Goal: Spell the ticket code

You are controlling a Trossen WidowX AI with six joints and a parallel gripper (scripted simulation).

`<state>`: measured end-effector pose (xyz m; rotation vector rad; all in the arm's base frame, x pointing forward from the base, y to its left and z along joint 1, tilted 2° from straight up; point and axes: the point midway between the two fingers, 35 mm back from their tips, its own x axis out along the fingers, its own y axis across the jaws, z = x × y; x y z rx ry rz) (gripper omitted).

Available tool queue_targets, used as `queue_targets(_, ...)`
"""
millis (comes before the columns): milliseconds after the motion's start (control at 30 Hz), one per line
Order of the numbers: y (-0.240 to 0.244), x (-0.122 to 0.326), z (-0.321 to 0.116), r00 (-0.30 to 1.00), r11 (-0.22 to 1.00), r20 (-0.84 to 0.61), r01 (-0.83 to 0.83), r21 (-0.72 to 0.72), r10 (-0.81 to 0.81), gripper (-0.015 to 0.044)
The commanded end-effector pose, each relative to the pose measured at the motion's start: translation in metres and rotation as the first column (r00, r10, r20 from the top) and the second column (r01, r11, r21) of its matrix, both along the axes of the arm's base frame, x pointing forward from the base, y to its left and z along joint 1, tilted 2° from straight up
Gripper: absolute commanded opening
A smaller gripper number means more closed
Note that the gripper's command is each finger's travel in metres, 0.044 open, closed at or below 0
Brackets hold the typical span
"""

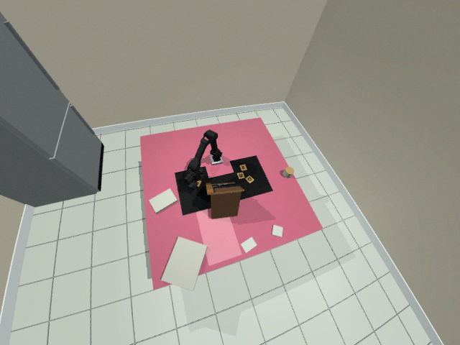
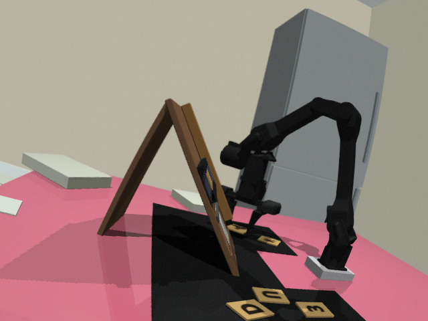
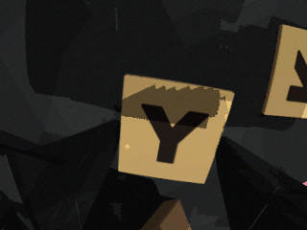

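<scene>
My gripper [image 1: 192,182] [image 2: 241,226] [image 3: 170,135] is shut on the Y tile [image 2: 236,229] [image 3: 139,155], low over the black mat, with a finger at either side. Another letter tile [image 2: 269,241] [image 3: 287,43] lies near it, cut off in the wrist view. Tiles marked D [image 1: 249,179] [image 2: 249,309], U [image 1: 240,175] [image 2: 270,295] and a 3-like sign [image 1: 243,167] [image 2: 314,309] lie across the mat. The brown board [image 1: 225,204] [image 2: 184,138] stands as an A-frame. Its dark rail [image 2: 202,169] shows something tan inside. The whitish ticket [image 2: 223,224] is unreadable.
The black mat [image 1: 192,204] [image 2: 172,293] lies on the pink counter [image 1: 237,137] [image 2: 51,249]. Pale slabs [image 1: 184,262] [image 1: 162,200] and small white pieces [image 1: 249,244] [image 1: 277,231] lie around it. A tan-topped cylinder [image 1: 288,172] stands near the counter's right edge.
</scene>
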<state>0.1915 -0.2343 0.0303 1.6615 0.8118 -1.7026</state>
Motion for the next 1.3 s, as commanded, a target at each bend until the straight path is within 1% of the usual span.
queue_targets(0,0.000,0.000,0.003,1.000,1.000,-0.001,0.003,-0.004,-0.003,0.0000)
queue_targets(900,0.000,0.002,0.013,1.000,1.000,0.004,0.001,-0.004,-0.001,0.0000)
queue_targets(1267,-0.014,0.023,0.034,0.993,0.994,0.112,0.041,-0.105,-0.029,0.0000)
